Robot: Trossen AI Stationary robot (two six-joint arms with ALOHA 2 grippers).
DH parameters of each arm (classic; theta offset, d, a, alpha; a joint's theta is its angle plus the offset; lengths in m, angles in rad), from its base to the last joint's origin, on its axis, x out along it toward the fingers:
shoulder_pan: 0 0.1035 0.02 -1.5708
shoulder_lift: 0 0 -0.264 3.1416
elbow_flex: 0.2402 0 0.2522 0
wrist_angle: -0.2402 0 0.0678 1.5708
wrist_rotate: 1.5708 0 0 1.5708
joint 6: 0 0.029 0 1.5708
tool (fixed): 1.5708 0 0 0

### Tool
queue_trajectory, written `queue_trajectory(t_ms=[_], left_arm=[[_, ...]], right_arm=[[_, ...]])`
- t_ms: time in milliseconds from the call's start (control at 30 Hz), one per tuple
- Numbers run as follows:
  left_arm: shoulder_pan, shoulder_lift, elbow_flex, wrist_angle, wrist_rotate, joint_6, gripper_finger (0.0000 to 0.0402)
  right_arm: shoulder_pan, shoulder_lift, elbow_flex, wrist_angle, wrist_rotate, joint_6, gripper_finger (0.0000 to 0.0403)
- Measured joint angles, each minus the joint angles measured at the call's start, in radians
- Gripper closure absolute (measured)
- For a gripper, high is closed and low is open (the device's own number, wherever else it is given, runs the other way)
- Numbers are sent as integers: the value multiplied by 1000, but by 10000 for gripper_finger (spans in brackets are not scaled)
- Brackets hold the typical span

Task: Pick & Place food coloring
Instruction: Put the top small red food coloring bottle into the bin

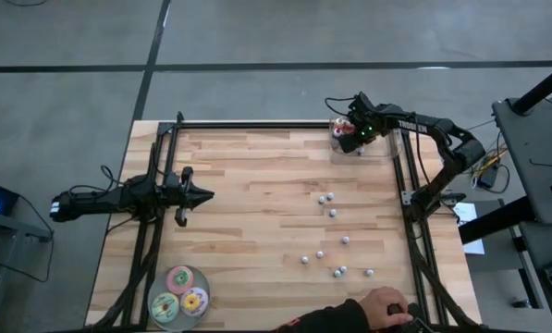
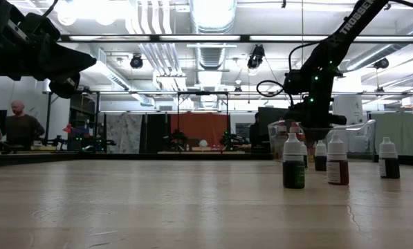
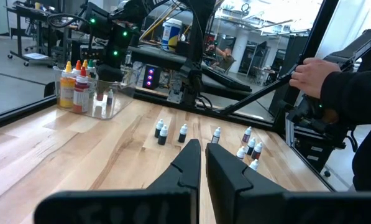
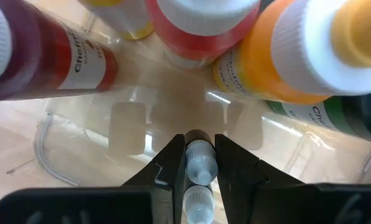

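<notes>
Several tiny food coloring bottles [image 1: 332, 214] with pale caps stand upright on the wooden table's right half, also seen in the low view [image 2: 293, 162] and the left wrist view [image 3: 163, 132]. At the far right corner stands a clear container [image 1: 338, 146] holding larger red, orange and yellow bottles [image 4: 278, 56]. My right gripper [image 1: 348, 132] points down into it, shut on one tiny bottle [image 4: 200, 163]. My left gripper [image 1: 202, 195] waits level at the table's left, shut and holding nothing. My right gripper pinches the tiny bottle by its dark body between its two fingers. The fingers come from above, pointing down. The bottle hangs upright, and its dark body [image 4: 197, 135] shows just past the fingertips, among the larger bottles. Whether it touches the container's floor, I cannot tell.
Three flat round discs [image 1: 179, 292], pink, green and yellow, lie at the near left corner. A person's hand [image 1: 385, 303] rests on a device at the near right edge. Black frame rails [image 1: 410, 199] run along the table's left, right and far sides.
</notes>
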Motion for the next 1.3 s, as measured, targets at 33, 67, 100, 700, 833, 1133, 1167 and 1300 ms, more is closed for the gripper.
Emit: queue_trajectory(t_ms=[33,67,100,700,833,1133,1167,1300], left_arm=[[0,0,0,0,0,0,402],[0,0,0,0,0,0,402],[0,0,0,0,0,0,402],[0,0,0,0,0,0,402],[0,0,0,0,0,0,402],[0,0,0,0,0,0,402],[0,0,0,0,0,0,402],[0,0,0,0,0,0,402]], right_arm=[[0,0,-1,1,0,0,339],[0,0,-2,3,0,0,339],[0,0,-2,3,0,0,339],[-12,0,-15,26,1,19,339],[-16,0,-15,27,1,19,339],[-19,0,-15,27,1,18,339],[-19,0,-15,27,1,18,338],[-22,0,-15,27,1,18,332]])
